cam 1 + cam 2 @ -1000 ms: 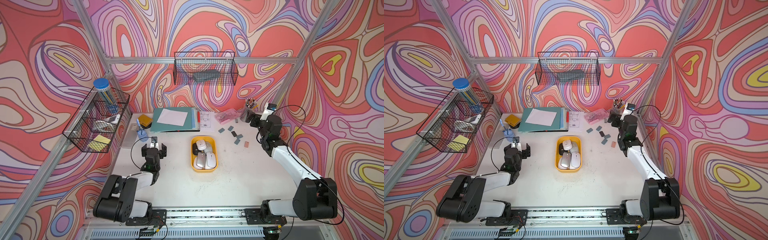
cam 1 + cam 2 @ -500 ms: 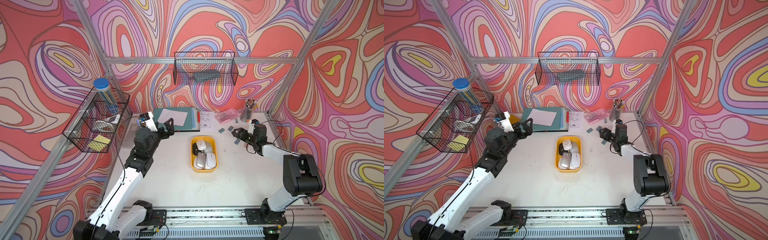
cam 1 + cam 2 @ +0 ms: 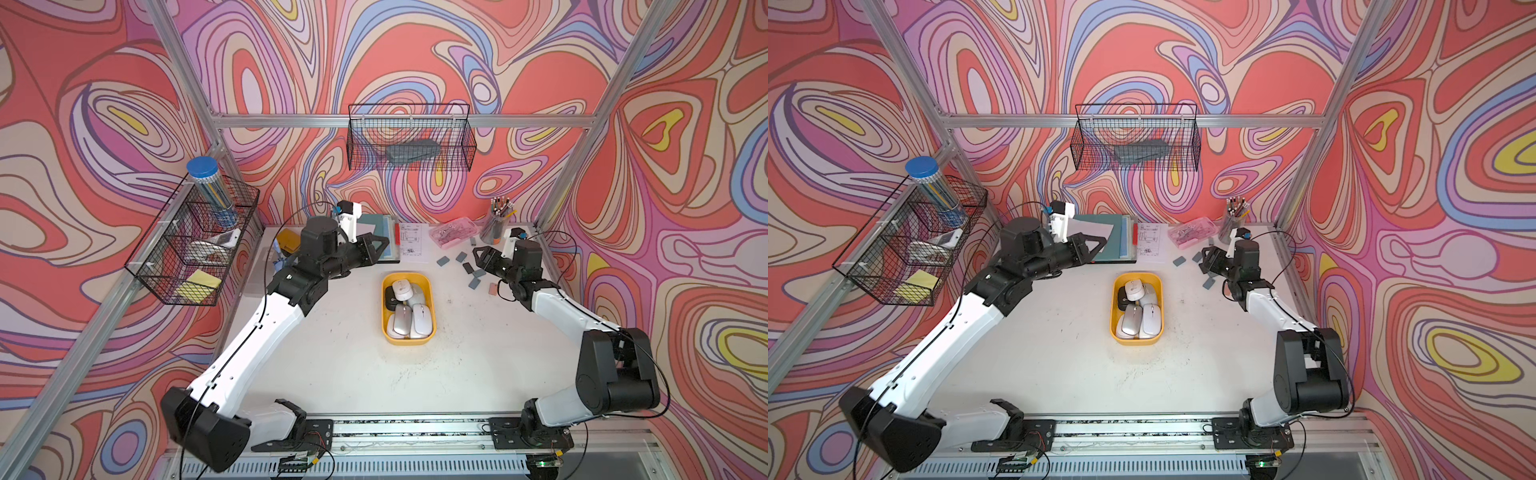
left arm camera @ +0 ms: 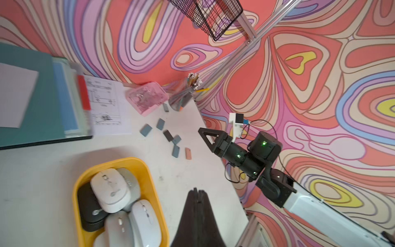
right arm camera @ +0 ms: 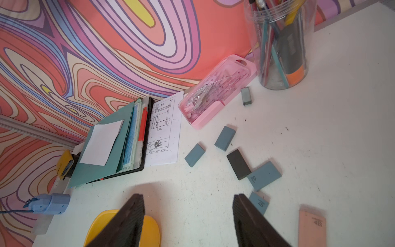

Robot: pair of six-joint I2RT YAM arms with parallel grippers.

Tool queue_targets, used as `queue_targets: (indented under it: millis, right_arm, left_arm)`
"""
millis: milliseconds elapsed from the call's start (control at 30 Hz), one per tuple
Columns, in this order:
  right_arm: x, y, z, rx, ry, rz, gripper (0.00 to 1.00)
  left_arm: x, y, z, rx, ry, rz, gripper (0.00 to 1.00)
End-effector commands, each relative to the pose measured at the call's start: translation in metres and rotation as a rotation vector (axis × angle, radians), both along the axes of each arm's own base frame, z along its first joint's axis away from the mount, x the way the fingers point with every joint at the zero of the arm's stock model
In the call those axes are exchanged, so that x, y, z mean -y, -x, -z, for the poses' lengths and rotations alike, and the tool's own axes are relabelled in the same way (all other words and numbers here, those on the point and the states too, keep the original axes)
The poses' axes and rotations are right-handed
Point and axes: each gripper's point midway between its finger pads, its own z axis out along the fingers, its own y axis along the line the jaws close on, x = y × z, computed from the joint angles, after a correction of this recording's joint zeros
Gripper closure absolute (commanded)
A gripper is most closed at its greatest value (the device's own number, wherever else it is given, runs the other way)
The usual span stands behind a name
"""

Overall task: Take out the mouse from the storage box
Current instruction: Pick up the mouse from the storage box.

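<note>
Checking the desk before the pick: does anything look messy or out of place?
Yes. Erasers lie scattered at odd angles on the table near the pink case. In the yellow storage box the mice are piled, a white mouse atop others.

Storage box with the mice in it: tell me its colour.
The storage box is plain yellow all over, seen best in a top view.

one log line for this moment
left gripper: shut, empty | right gripper: open, empty | mice: in storage box | step: none lifted yet

Left hand [image 4: 197, 191], earlier wide, now shut by the folder [image 4: 42, 102]; right hand [image 5: 188, 196] narrower, lower, nearer the erasers [image 5: 224, 138].
</note>
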Motion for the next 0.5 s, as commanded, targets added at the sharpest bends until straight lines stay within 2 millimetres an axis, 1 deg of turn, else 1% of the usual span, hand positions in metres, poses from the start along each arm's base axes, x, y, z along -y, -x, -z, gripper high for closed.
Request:
queue_targets:
  millis: [0, 33, 67, 100, 133, 167, 200, 233, 267, 300, 333, 400, 467]
  right_arm:
    - [0.005, 0.004, 0.000, -0.022, 0.027, 0.034, 0.33]
    - [0.009, 0.004, 0.001, -0.033, 0.039, 0.053, 0.34]
    - [0.012, 0.005, 0.002, -0.042, 0.052, 0.067, 0.34]
    - [0.015, 0.005, 0.002, -0.047, 0.061, 0.079, 0.34]
    - [0.015, 0.004, 0.003, -0.050, 0.064, 0.082, 0.33]
    - [0.015, 0.004, 0.003, -0.049, 0.064, 0.078, 0.33]
    - [0.014, 0.004, 0.003, -0.050, 0.064, 0.072, 0.33]
    - [0.013, 0.004, 0.004, -0.053, 0.063, 0.070, 0.32]
    - [0.013, 0.004, 0.005, -0.058, 0.063, 0.067, 0.32]
    - [0.012, 0.003, 0.007, -0.064, 0.065, 0.065, 0.31]
    - [0.013, 0.002, 0.008, -0.068, 0.068, 0.068, 0.31]
    - [0.013, 0.001, 0.011, -0.076, 0.069, 0.065, 0.30]
    - [0.011, 0.000, 0.015, -0.083, 0.064, 0.057, 0.29]
  left_arm:
    - [0.031, 0.013, 0.035, -0.191, -0.142, 0.119, 1.00]
    - [0.033, 0.014, 0.039, -0.178, -0.271, 0.104, 0.98]
    - [0.038, 0.015, 0.045, -0.185, -0.367, 0.113, 0.85]
    - [0.039, 0.015, 0.051, -0.228, -0.422, 0.107, 0.73]
    - [0.036, 0.011, 0.067, -0.321, -0.485, 0.076, 0.71]
    - [0.034, 0.012, 0.082, -0.407, -0.531, 0.074, 0.66]
    - [0.029, 0.012, 0.095, -0.475, -0.585, 0.054, 0.63]
    - [0.024, 0.014, 0.112, -0.554, -0.620, 0.022, 0.60]
    - [0.025, 0.016, 0.126, -0.589, -0.614, 0.019, 0.51]
    - [0.024, 0.019, 0.138, -0.623, -0.616, 0.013, 0.40]
    - [0.022, 0.023, 0.146, -0.661, -0.637, 0.022, 0.34]
    - [0.015, 0.025, 0.159, -0.721, -0.715, 0.015, 0.28]
    - [0.011, 0.023, 0.173, -0.752, -0.794, 0.012, 0.24]
